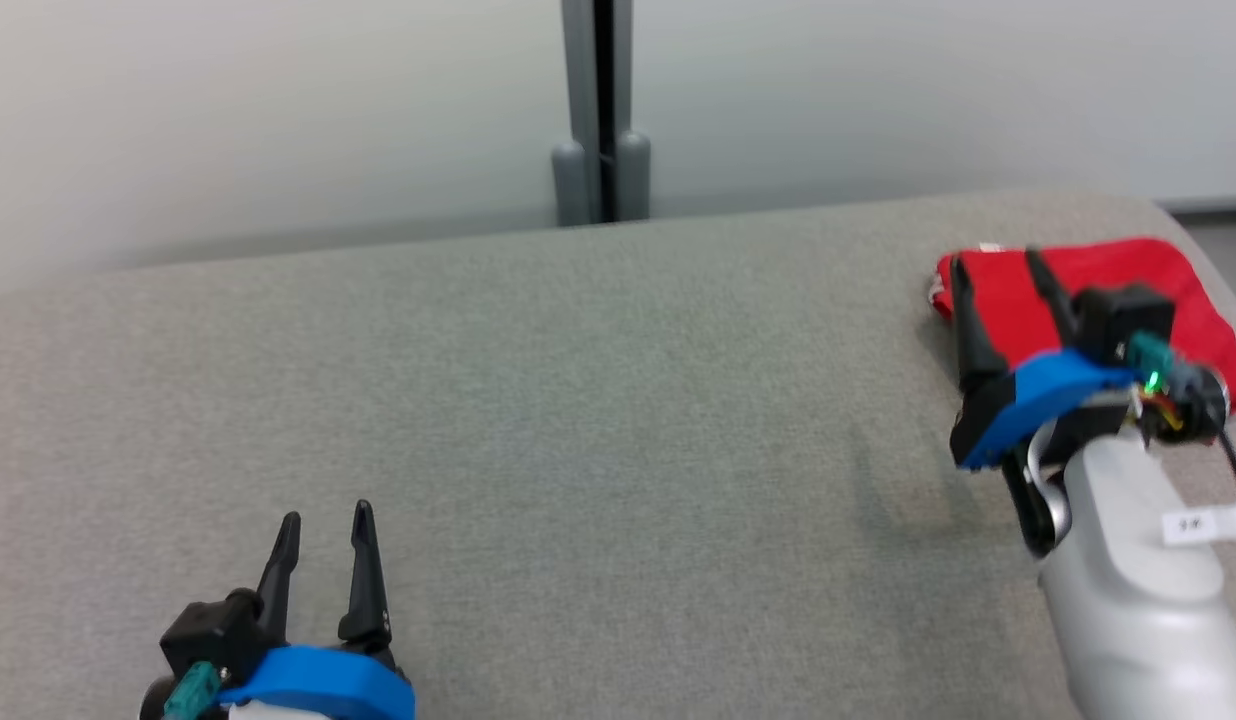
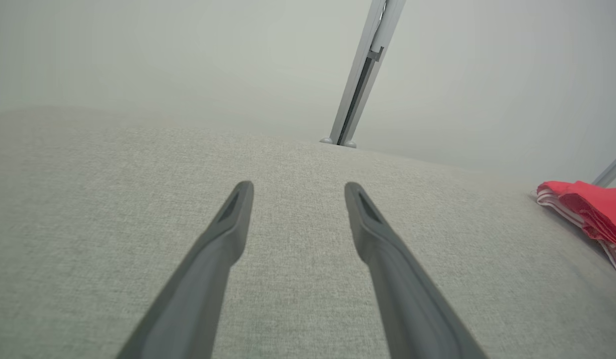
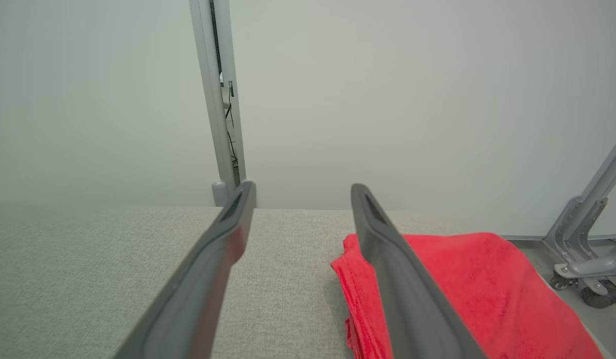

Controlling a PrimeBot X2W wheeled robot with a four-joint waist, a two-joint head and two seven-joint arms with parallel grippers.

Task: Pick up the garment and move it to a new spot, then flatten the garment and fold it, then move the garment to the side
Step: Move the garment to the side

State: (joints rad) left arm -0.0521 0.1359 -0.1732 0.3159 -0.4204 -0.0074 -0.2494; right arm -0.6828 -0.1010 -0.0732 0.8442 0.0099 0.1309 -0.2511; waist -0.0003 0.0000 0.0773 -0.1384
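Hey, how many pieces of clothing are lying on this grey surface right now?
1. A folded red garment lies at the far right end of the grey surface, by the open right gripper. Its folds could hide another piece.

- Garment (image 1: 1108, 265): near part hidden behind right claw (image 1: 994, 260) and its wrist. Right corner runs to the picture's edge.
- Left wrist view: garment (image 2: 594, 204) cut by the right edge. Number of layers cannot be told.
- Right wrist view: garment (image 3: 462, 279) cut by the bottom edge. One finger (image 3: 392, 259) covers a strip of it.
- Left claw (image 1: 327, 512): base cut by the bottom edge.
- Forearm (image 1: 1138, 600): cut by the bottom edge. Label (image 1: 1193, 524) too small to read.
- Post (image 1: 598, 100): top cut off.
- Wheeled frame (image 3: 587, 264): cut by the right edge.
- Surface (image 1: 578, 400): left and near edges out of frame.
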